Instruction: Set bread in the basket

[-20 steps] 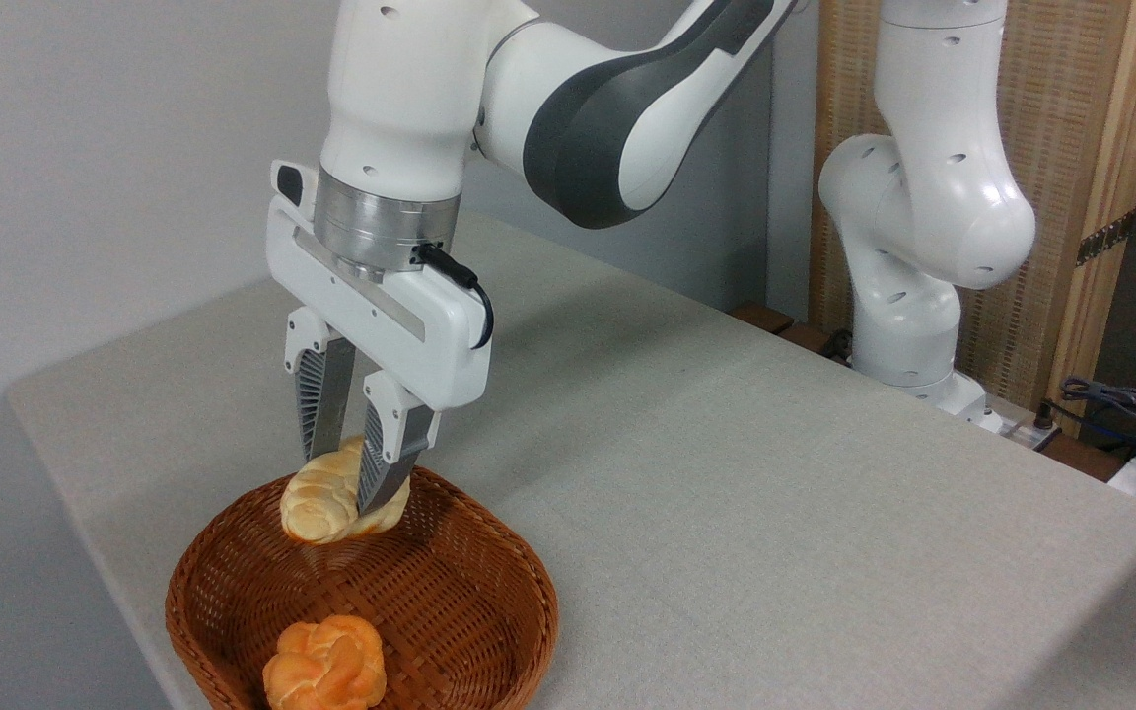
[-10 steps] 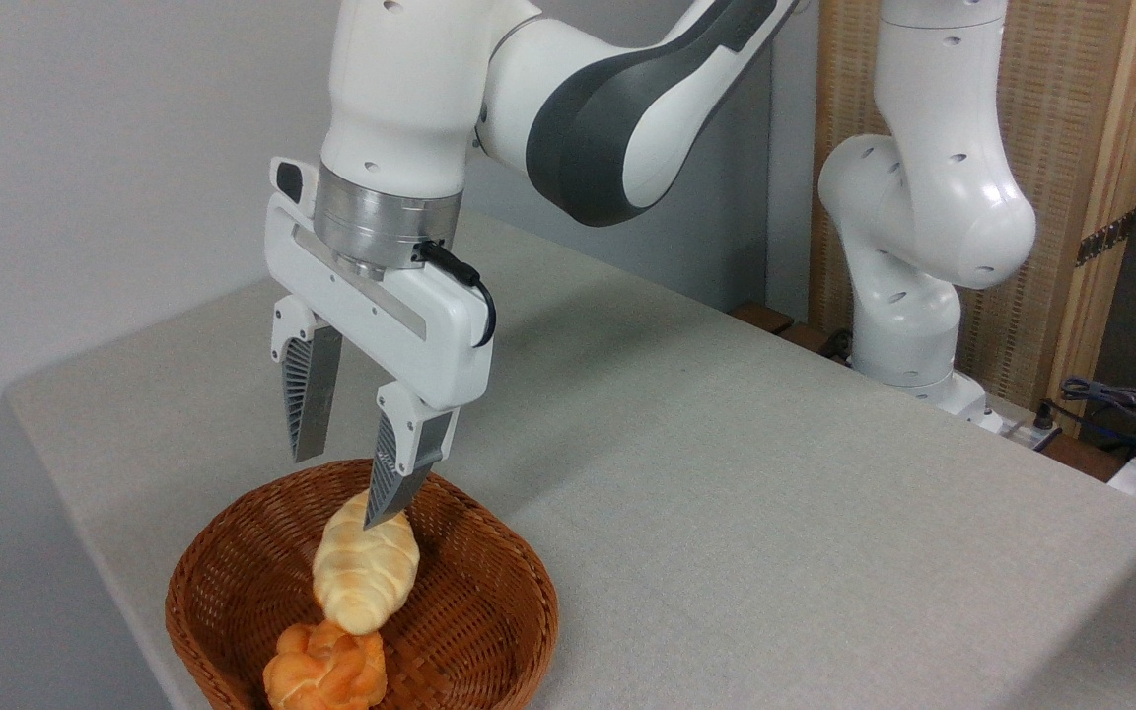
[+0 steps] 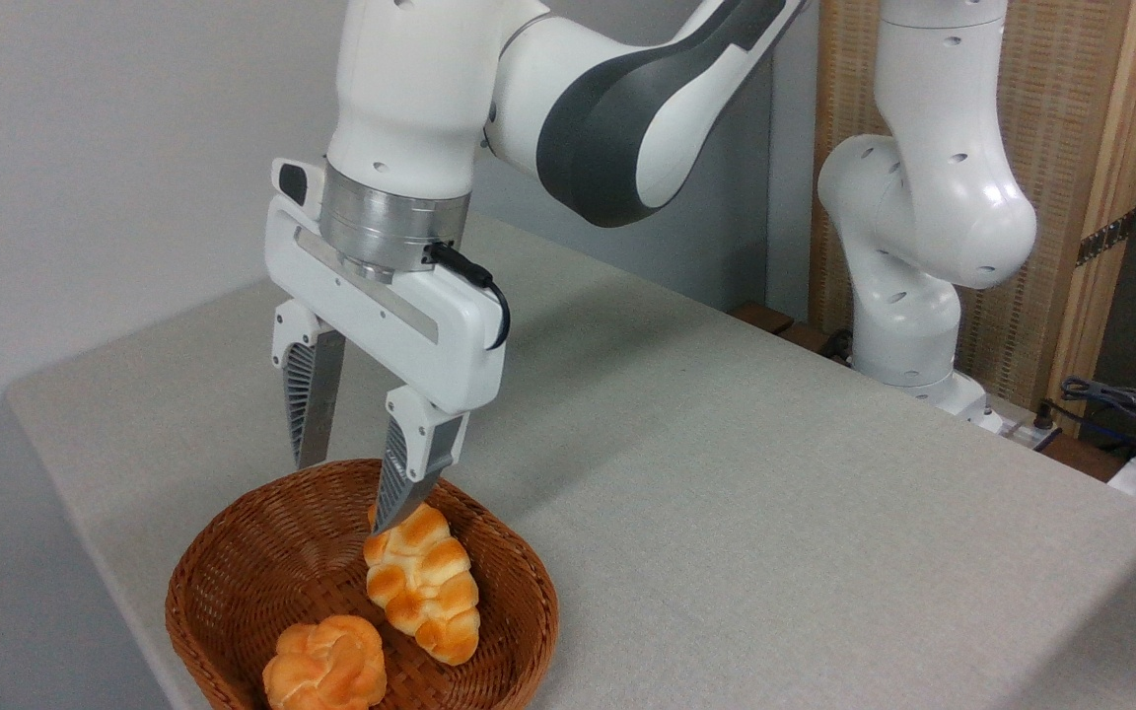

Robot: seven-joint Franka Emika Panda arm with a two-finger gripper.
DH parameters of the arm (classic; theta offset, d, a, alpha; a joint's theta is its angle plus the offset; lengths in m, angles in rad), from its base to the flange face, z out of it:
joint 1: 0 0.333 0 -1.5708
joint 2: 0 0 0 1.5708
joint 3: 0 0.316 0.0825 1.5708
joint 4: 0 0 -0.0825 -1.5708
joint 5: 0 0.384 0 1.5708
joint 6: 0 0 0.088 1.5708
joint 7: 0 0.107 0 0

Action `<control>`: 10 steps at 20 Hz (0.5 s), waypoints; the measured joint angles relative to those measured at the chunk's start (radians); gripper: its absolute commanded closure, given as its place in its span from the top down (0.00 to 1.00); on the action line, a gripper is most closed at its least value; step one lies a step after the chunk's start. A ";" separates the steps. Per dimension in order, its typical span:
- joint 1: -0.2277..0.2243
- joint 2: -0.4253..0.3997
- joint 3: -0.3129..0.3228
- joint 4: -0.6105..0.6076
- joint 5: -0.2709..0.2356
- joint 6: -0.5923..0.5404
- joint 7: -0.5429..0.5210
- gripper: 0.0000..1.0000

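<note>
Camera view, fixed on a grey cloth-covered table [image 3: 726, 473] that fills most of the scene, with a pale wall behind it on the left and a wooden slatted panel [image 3: 1081, 148] at the back right. Next in size is the white and grey robot arm [image 3: 617, 89], rising from its base at the table's far right edge and reaching across to the front left corner. Its gripper [image 3: 341, 493] points downward above the far rim of the basket [image 3: 233, 572], the two fingers spread well apart with nothing between them. That round brown wicker basket sits at the table's front left corner. Inside it, the bread [image 3: 422, 582] lies on the right side, its browned knobbly surface turned up, one end just under the tip of the right finger; whether they touch is not clear. Smallest is the round orange bun [image 3: 324, 666], resting at the near edge of the basket, just beside the loaf's lower end.
</note>
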 measured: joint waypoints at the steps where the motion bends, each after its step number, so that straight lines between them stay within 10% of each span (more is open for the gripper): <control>1: 0.000 -0.003 0.002 0.001 0.005 -0.020 0.000 1.00; 10: -0.003 -0.074 -0.007 0.033 0.107 -0.354 0.000 1.00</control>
